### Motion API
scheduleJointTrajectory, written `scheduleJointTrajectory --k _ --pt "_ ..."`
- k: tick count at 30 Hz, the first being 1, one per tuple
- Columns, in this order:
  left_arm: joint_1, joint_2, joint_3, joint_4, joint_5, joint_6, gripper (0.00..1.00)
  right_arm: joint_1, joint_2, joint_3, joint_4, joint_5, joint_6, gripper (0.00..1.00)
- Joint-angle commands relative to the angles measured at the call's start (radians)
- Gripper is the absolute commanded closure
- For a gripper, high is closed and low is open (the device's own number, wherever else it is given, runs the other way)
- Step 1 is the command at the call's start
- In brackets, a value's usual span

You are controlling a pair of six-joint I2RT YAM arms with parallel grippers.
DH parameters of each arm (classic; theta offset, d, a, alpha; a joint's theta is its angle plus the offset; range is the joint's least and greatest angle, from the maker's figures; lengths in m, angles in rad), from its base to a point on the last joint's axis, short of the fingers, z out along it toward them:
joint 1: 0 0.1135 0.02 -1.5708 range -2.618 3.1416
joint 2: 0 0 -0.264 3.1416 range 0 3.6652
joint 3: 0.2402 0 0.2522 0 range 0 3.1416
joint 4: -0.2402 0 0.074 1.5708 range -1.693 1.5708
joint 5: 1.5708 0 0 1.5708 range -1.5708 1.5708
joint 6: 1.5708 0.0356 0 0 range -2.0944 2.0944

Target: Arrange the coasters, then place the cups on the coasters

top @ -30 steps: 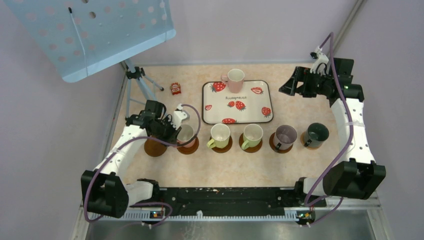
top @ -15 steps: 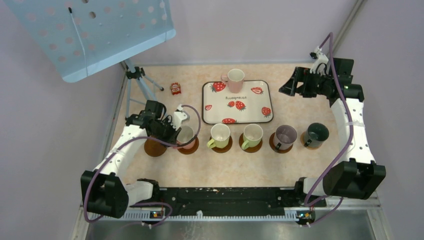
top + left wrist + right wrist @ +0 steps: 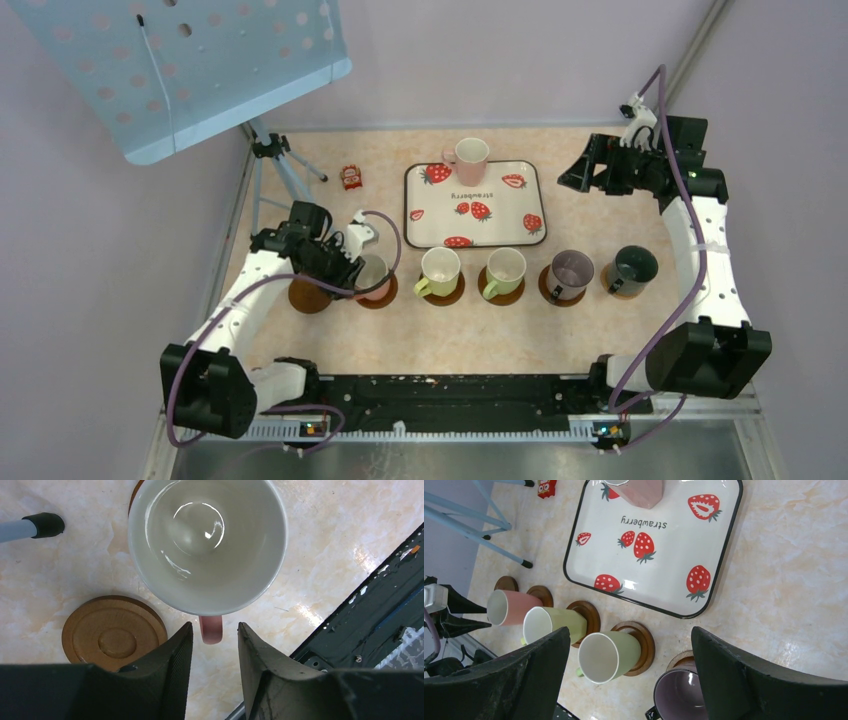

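Observation:
A pink cup (image 3: 207,545) stands on a brown coaster (image 3: 376,291) at the left of the row. Its handle (image 3: 211,629) lies between the tips of my left gripper (image 3: 215,635), whose jaws are open, with a gap on each side. An empty coaster (image 3: 114,632) lies just left of it. Two light green cups (image 3: 438,270) (image 3: 503,270), a purple-grey cup (image 3: 570,272) and a dark cup (image 3: 633,268) each sit on a coaster. Another pink cup (image 3: 468,158) stands at the tray's far edge. My right gripper (image 3: 590,170) hangs wide open and empty at the back right.
The white strawberry tray (image 3: 520,225) lies behind the row. A tripod (image 3: 275,160) carrying a blue perforated plate (image 3: 190,70) stands at the back left, one foot (image 3: 45,524) near the pink cup. A small red packet (image 3: 351,177) lies left of the tray.
My left jaws have come apart off the pink cup's handle; the cup stays on its coaster. The right arm has not moved.

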Motion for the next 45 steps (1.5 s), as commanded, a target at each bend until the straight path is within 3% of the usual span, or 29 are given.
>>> scheduleJointTrajectory --k 1,5,10,13,16,20,26,34,45 --pt "-0.004 -0.046 0.038 -0.025 0.054 0.031 0.55 0.006 -0.033 -0.007 0.022 -0.009 -0.016 0.11" --pt "-0.004 -0.062 0.037 -0.032 0.073 0.049 0.53 0.006 -0.032 -0.008 0.022 -0.012 -0.016 0.11" --pt "-0.004 -0.048 0.126 -0.081 0.046 0.072 0.42 0.006 -0.032 -0.003 0.016 -0.012 -0.023 0.11" --pt "-0.004 -0.009 0.269 -0.15 0.054 0.153 0.34 0.006 -0.027 0.003 0.006 -0.016 -0.036 0.11" --pt "-0.004 0.083 0.475 -0.278 0.148 0.311 0.26 0.006 -0.011 0.02 -0.012 -0.03 -0.055 0.1" --pt "-0.007 0.256 0.731 -0.337 0.252 0.333 0.21 0.006 0.025 0.054 -0.024 -0.036 -0.061 0.1" --pt "-0.085 0.54 0.985 -0.176 0.149 0.279 0.19 0.006 0.055 0.094 -0.035 -0.026 -0.064 0.1" --pt "-0.117 0.921 1.323 -0.08 0.133 0.411 0.19 0.006 0.069 0.133 -0.081 -0.012 -0.125 0.1" --pt "-0.12 1.12 1.334 0.358 0.258 0.431 0.17 0.004 0.065 0.112 -0.086 0.029 -0.131 0.1"
